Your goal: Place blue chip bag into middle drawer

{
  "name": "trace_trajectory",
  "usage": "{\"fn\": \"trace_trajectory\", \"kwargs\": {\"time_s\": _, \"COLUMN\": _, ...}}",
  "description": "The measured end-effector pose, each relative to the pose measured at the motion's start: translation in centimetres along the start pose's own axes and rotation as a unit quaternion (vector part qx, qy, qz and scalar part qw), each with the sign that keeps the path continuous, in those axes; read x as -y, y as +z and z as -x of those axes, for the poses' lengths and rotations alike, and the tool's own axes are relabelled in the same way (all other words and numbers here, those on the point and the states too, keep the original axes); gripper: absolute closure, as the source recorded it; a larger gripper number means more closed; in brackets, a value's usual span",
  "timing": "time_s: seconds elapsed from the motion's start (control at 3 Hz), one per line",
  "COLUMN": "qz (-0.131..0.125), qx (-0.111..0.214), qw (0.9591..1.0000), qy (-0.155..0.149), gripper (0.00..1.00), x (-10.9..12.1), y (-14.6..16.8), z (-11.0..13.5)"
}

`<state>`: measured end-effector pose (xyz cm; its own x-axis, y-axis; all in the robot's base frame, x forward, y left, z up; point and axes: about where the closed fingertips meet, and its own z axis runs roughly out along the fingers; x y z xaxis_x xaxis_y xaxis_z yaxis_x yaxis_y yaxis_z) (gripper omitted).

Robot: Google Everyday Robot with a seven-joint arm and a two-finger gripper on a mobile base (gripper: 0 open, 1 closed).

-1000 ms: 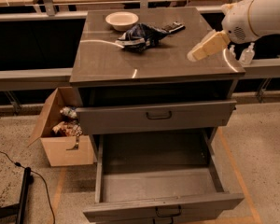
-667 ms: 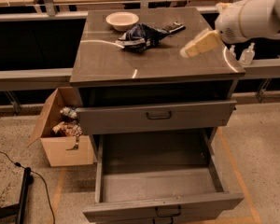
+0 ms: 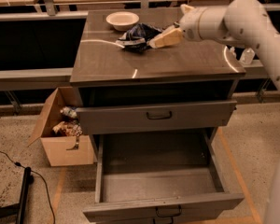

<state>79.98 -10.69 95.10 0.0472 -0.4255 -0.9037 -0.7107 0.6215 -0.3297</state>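
The blue chip bag (image 3: 136, 35) lies crumpled on the grey cabinet's tabletop (image 3: 177, 62), near the back, just right of the cream bowl (image 3: 122, 19). My gripper (image 3: 162, 38) reaches in from the right on the white arm (image 3: 252, 22), low over the tabletop and right at the bag's right edge. I cannot tell if it touches the bag. The middle drawer (image 3: 158, 178) is pulled far out below, and its grey inside is bare. The small black device is hidden behind the gripper.
The top drawer's front (image 3: 156, 116) with its dark handle sits just under the tabletop, slightly out. A cardboard box (image 3: 60, 139) with items stands on the floor to the left. A black cable and stand (image 3: 22, 195) lie at the lower left. Bottles (image 3: 246, 55) stand behind the cabinet's right side.
My gripper has moved left across the tabletop, from the right edge to the right side of the blue chip bag. The bag and drawers have not moved.
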Motion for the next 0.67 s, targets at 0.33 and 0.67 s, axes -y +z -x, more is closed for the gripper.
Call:
{"fn": "trace_trajectory", "kwargs": {"time_s": 0.33, "qz": 0.013, "qx": 0.014, "qw": 0.9997, "qy": 0.014, "gripper": 0.00, "x": 0.7, "y": 4.7, "z": -0.5}}
{"fn": "trace_trajectory", "kwargs": {"time_s": 0.67, "qz": 0.013, "qx": -0.008, "qw": 0.9994, "qy": 0.031, "gripper": 0.00, "x": 1.1, "y": 7.9, "z": -1.7}}
